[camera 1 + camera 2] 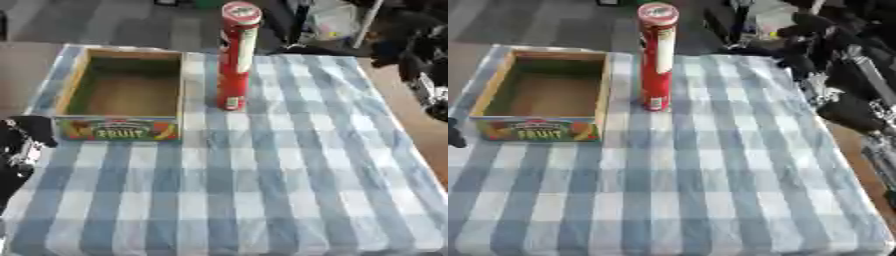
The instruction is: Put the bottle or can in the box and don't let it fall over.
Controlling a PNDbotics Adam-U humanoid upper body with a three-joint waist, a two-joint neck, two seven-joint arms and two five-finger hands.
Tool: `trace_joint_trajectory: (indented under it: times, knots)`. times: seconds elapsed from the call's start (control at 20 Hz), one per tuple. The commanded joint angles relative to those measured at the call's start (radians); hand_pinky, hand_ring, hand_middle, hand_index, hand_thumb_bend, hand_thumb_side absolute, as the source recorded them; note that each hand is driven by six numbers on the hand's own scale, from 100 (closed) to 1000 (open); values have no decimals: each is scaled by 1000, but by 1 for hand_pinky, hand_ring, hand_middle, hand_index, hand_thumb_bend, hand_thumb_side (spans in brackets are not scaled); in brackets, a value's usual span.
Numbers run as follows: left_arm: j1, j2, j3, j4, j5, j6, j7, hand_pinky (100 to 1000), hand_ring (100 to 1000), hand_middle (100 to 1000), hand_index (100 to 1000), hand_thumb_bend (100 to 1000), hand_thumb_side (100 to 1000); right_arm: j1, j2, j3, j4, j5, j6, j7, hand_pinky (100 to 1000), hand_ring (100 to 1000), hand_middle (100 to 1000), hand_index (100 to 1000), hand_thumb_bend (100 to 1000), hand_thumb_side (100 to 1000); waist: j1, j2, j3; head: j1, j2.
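Note:
A tall red can (234, 65) with a red lid stands upright on the checked cloth, just right of the box. The box (116, 129) is an open, empty cardboard tray with a colourful "FRUIT" front wall, at the far left of the table. My right hand (833, 70) hangs at the table's right edge, well to the right of the can and apart from it, fingers spread towards the can. My left hand (22, 147) shows dark at the left edge, below the box's front corner, holding nothing that I can see.
A blue and white checked cloth (262, 190) covers the table, whose bare brown top shows along the right edge (420, 130). Dark clutter and a pale bag (776, 20) lie on the floor beyond the far edge.

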Motion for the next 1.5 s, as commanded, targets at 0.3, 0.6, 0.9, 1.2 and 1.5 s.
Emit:
trace_joint_trajectory:
  times: [0.3,0.6,0.9,1.2,1.5]
  knots:
    - [-4,11,0,-14,1,-2,-4,667,497,488,653,410,611,-130,-179,8,-17,-55,7,33,723,749,826,955,100,435,0,-19,10,-6,6]
    - [-10,5,-12,-12,5,-3,-15,667,497,488,653,411,611,-356,-295,80,44,-104,110,184,740,769,852,971,100,472,4,-18,37,-24,6]
    - [-31,-3,-32,-14,14,-5,-35,667,497,488,653,410,612,-646,-266,179,288,-9,149,389,770,807,885,981,100,521,15,-7,89,-73,6]
    - [-63,-10,-54,-18,24,-7,-58,667,496,487,653,411,610,-802,-185,227,555,235,121,498,838,895,920,984,100,574,16,6,166,-146,-18]
    - [-88,-14,-67,-21,32,-8,-72,666,496,487,653,413,609,-845,-141,228,735,477,130,440,882,942,951,989,139,588,17,19,228,-197,-33]
